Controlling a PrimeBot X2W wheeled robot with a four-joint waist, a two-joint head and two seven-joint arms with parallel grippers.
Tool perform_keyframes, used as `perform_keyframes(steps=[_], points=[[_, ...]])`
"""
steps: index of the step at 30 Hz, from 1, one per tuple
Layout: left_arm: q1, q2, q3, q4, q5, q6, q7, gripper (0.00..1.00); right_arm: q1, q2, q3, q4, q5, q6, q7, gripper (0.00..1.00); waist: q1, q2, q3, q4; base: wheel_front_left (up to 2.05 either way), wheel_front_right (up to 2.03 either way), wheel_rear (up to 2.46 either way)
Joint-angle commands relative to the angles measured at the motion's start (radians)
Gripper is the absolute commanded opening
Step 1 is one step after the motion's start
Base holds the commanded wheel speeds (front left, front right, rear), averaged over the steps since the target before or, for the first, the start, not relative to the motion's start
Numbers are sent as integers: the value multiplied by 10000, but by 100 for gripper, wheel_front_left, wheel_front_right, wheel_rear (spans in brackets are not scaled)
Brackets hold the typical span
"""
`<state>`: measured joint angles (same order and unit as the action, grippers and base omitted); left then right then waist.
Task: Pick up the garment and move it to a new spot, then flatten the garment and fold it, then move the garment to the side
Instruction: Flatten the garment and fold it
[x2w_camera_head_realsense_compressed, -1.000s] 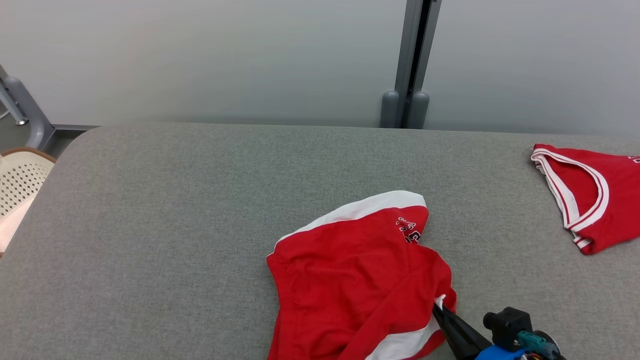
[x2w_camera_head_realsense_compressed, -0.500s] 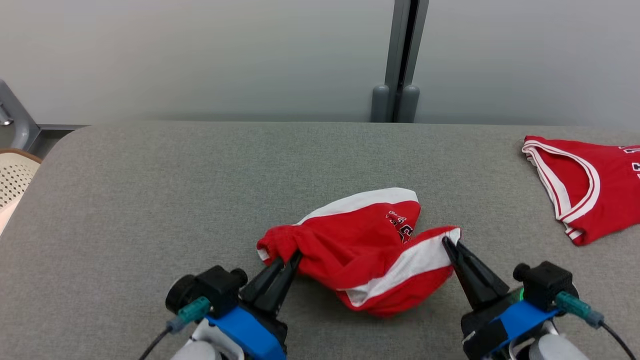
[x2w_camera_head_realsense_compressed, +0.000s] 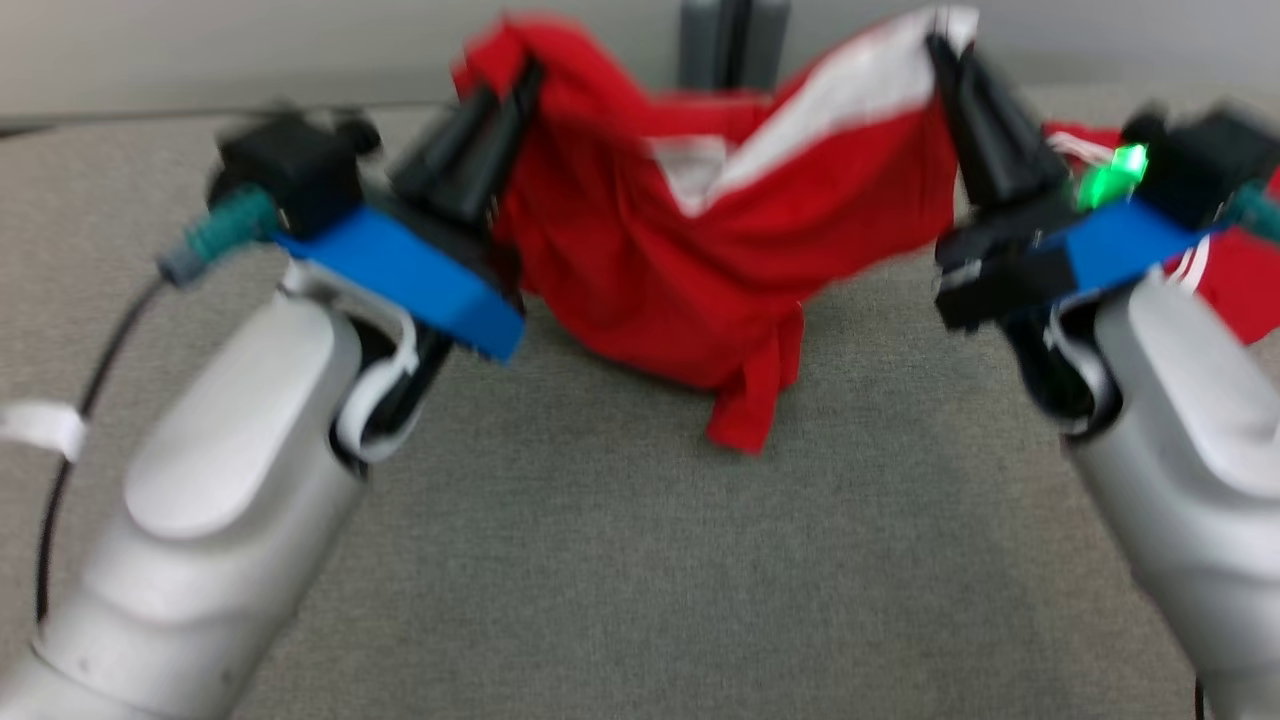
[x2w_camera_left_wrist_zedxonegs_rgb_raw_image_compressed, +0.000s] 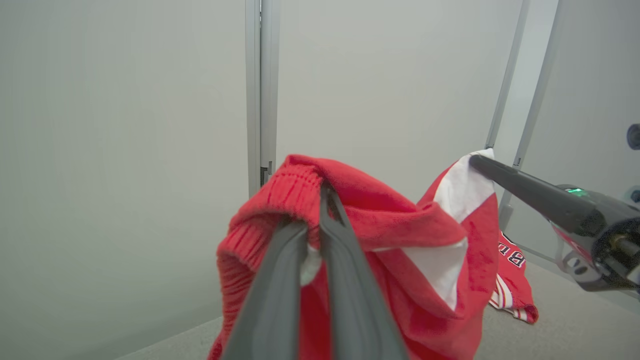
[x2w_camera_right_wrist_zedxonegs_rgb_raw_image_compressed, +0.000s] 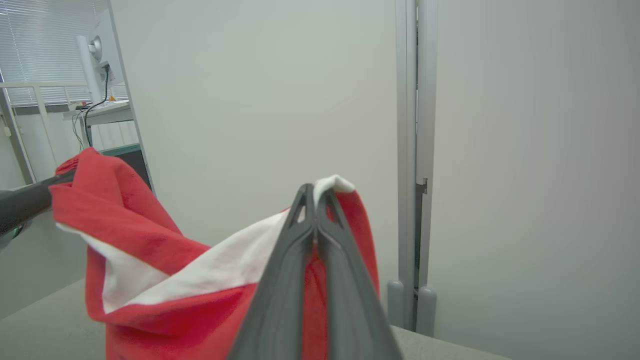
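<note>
Garment: red fabric shorts with white side stripes (x2w_camera_head_realsense_compressed: 700, 290), hanging upper middle of the head view, above the grey fabric tabletop (x2w_camera_head_realsense_compressed: 600, 560).
Left gripper (x2w_camera_head_realsense_compressed: 520, 80): squeezed shut on the ribbed red waistband, upper left.
Right gripper (x2w_camera_head_realsense_compressed: 940, 45): pinched onto the white-striped corner, upper right.
Key relation: long axis runs left to right between the jaws, cloth sagging below both; neither arm is nearer.
Changed: half a second back the shorts sat bunched on the tabletop, grippers low; now they're lifted, camera's shifted too.
</note>
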<state>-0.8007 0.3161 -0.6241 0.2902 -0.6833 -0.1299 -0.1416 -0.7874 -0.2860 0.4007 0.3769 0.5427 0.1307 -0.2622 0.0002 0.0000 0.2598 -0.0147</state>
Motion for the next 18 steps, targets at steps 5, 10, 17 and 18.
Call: perform_keyframes(steps=[5,10,17,18], points=[[-2407,128,19,830,-424,-7,43,0,-2773,115,-18,1116,323,1,-27,0,-2,0,1055,-31,0,0,0],[-4725,-104,-185,1839,-830,-7,-257,0,-5294,253,-315,2091,523,1,-29,0,-2,0,1692,-147,0,0,0],[-6235,-392,-463,2645,-1475,-7,-838,0,-6509,284,-777,2383,168,1,-29,0,-2,0,1944,-119,0,0,0],[-6207,-401,-580,2737,-1550,-7,-882,0,-6375,329,-775,2337,144,1,-29,0,-2,0,1987,-127,0,0,0]])
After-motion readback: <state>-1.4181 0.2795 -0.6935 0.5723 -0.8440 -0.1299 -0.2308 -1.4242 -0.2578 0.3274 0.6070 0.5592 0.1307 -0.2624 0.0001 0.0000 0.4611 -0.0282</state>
